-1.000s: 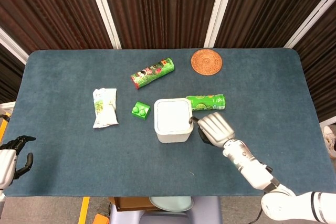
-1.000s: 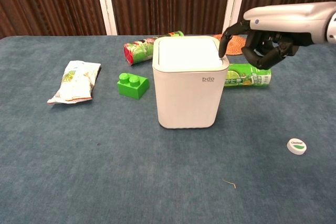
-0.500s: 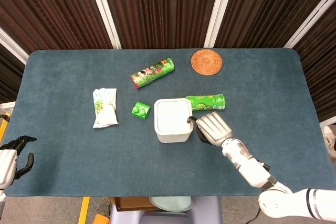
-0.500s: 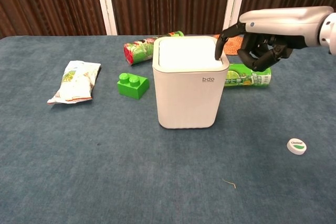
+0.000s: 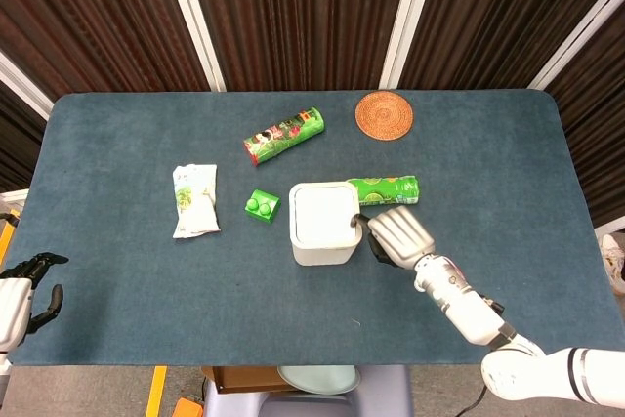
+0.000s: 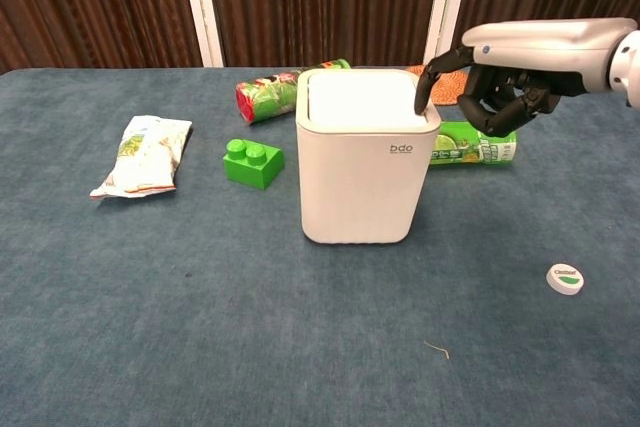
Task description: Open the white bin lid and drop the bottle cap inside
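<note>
The white bin (image 5: 322,226) (image 6: 367,175) stands mid-table with its lid (image 6: 360,99) down. My right hand (image 5: 398,236) (image 6: 495,97) hovers at the bin's right side. One fingertip (image 6: 421,99) touches the lid's right edge and the other fingers are curled in, holding nothing. The white bottle cap (image 6: 565,278) with a green mark lies on the cloth at the near right, away from both hands; the head view does not show it. My left hand (image 5: 24,285) hangs off the table's near left corner, fingers apart and empty.
A green brick (image 5: 262,206) (image 6: 252,163) and a snack packet (image 5: 194,199) (image 6: 145,153) lie left of the bin. A red-green can (image 5: 283,135) lies behind it, a green can (image 5: 383,190) (image 6: 475,145) lies at its right, and a woven coaster (image 5: 384,115) sits at the back.
The right hand's fingertip stayed on the lid's right edge and the bin shifted slightly to the right. The lid stays down. The left hand has not moved.
</note>
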Robot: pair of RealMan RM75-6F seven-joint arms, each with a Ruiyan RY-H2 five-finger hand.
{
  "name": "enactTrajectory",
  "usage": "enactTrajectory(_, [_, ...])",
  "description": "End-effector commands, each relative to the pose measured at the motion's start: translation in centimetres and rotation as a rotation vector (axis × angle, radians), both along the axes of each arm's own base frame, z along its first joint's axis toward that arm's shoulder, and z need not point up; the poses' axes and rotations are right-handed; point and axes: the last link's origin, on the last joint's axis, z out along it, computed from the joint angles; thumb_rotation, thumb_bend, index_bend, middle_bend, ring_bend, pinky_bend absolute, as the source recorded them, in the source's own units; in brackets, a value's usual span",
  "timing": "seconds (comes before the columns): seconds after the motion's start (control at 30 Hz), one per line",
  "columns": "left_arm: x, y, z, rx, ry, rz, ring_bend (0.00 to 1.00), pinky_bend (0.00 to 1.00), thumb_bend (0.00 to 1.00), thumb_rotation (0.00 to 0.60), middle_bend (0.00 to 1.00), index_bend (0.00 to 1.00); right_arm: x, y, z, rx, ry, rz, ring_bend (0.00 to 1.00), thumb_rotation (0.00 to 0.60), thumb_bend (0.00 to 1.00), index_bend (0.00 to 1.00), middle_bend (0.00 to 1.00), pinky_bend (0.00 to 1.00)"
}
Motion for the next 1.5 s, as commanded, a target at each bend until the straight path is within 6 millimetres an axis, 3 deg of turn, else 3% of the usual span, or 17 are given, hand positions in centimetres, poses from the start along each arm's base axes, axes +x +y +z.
enactTrajectory(0.03, [0.0,0.0,0.0,0.000,-0.001,0.000,0.36,0.47,0.55,0.600,0.29,0.32,0.0,-0.1,-0.1,0.002,-0.007,-0.003,0.90,0.600,0.81,0.44,0.92,0.78])
enactTrajectory(1.13, [0.0,0.0,0.0,-0.001,-0.002,0.000,0.36,0.47,0.55,0.600,0.29,0.33,0.3,0.9,1.1,-0.002,-0.077,0.045,0.90,0.600,0.81,0.44,0.92,0.78])
enactTrajectory(1.5, [0.0,0.0,-0.1,-0.007,-0.001,-0.001,0.36,0.47,0.55,0.600,0.29,0.33,-0.1,2.5,5.0,-0.199,-0.159,0.122,0.90,0.600,0.81,0.42,0.92,0.78])
